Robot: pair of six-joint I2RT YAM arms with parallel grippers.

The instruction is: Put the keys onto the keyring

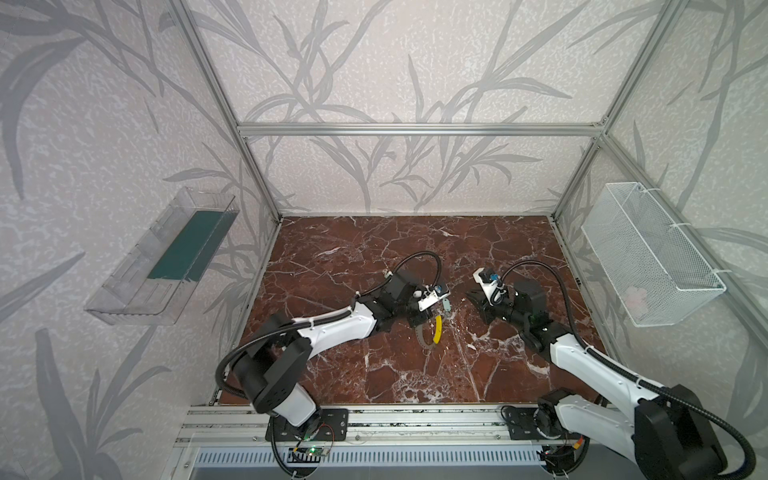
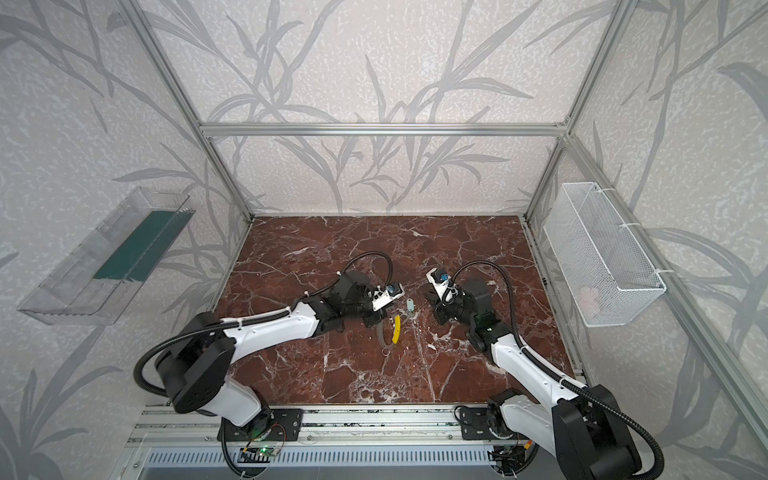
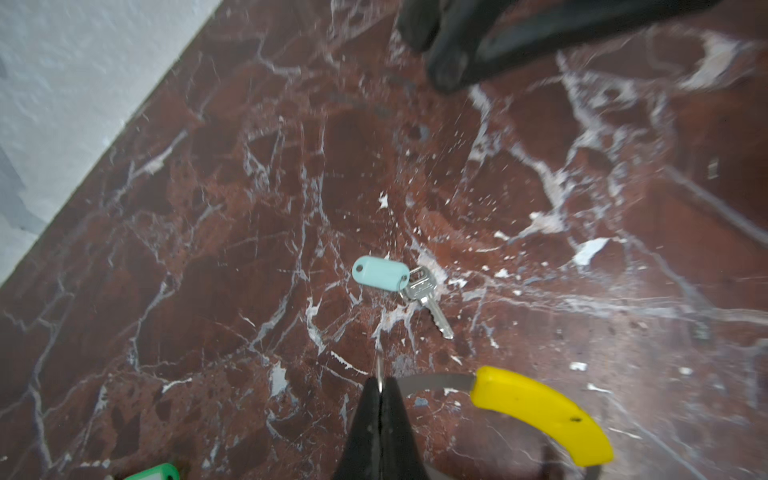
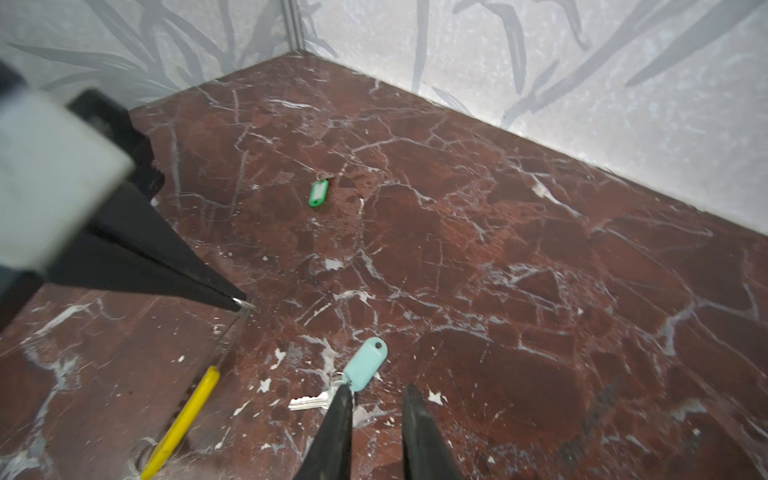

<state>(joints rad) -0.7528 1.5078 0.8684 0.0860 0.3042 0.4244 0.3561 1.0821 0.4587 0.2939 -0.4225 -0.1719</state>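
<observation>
Your left gripper (image 3: 380, 388) pinches keyring (image 3: 540, 411) wire end, likely steadying it for threading. Your right gripper (image 4: 378, 390), fingers narrowly apart, empty, poised over mint-tagged key (image 3: 380, 272) just beside keyring; green-tagged key (image 4: 319, 193) farther off.

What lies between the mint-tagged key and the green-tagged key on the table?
Nothing. In the right wrist view, the marble table between the mint-tagged key and the green-tagged key is bare; only its white veins show there.

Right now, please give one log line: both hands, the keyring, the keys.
left hand: shut on keyring; right hand: open, at mint key; mint key: on table, off ring; green key: on table, apart
</observation>
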